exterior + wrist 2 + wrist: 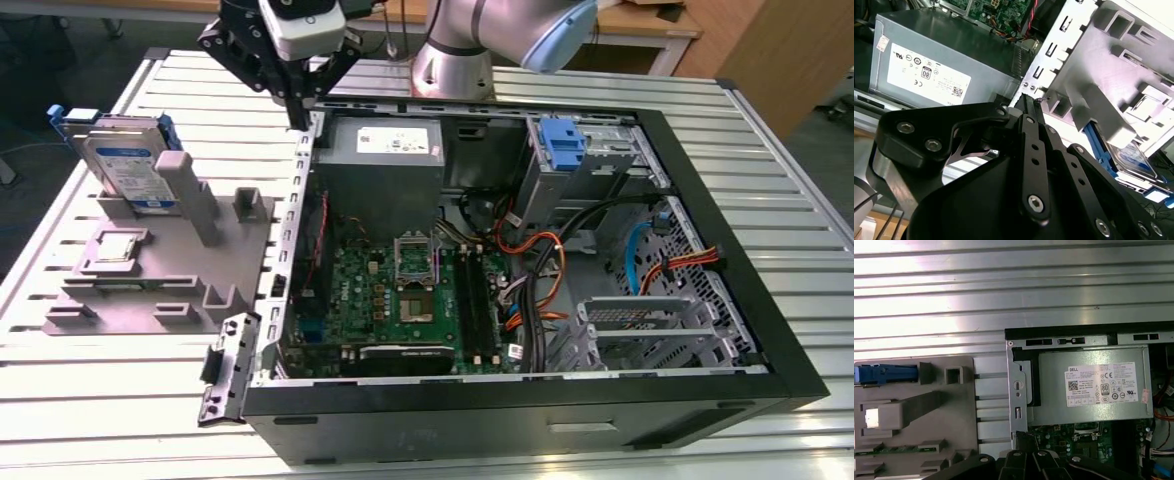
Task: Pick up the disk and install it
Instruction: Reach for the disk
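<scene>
Your ribbed metal desk (107,420) carries the open computer case (534,405) at its near edge. Beside the case, on the exterior view's left, the grey fixture (134,290) holds the disk (127,170) upright at its far end, untouched. Farther back, the pincer (298,118) hangs over the case's far corner by the power supply (387,150), its fingers pressed together and holding nothing. By my reading, neither pickup nor installation is done.
</scene>
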Controlling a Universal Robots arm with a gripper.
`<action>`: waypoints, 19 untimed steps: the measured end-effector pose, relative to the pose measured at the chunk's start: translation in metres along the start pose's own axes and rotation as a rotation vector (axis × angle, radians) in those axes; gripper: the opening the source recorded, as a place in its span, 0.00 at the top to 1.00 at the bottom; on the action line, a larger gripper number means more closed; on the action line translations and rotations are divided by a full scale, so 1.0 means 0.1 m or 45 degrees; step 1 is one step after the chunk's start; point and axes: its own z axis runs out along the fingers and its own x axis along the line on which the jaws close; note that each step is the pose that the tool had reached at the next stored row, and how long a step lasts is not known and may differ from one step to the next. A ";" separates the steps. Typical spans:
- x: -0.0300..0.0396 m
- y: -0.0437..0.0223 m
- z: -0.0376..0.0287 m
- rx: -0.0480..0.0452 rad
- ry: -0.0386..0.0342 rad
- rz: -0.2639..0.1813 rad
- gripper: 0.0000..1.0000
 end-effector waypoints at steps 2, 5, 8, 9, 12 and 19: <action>0.012 -0.001 0.000 0.000 0.0000 0.000 0.90; 0.027 -0.002 0.000 -0.001 0.0001 0.000 0.90; 0.043 -0.003 0.001 -0.001 0.0001 0.000 0.90; 0.049 -0.004 0.000 -0.002 0.0002 0.000 0.90; 0.063 -0.005 0.001 -0.002 0.0002 0.000 0.90; 0.098 -0.008 0.001 -0.003 0.0004 0.000 0.90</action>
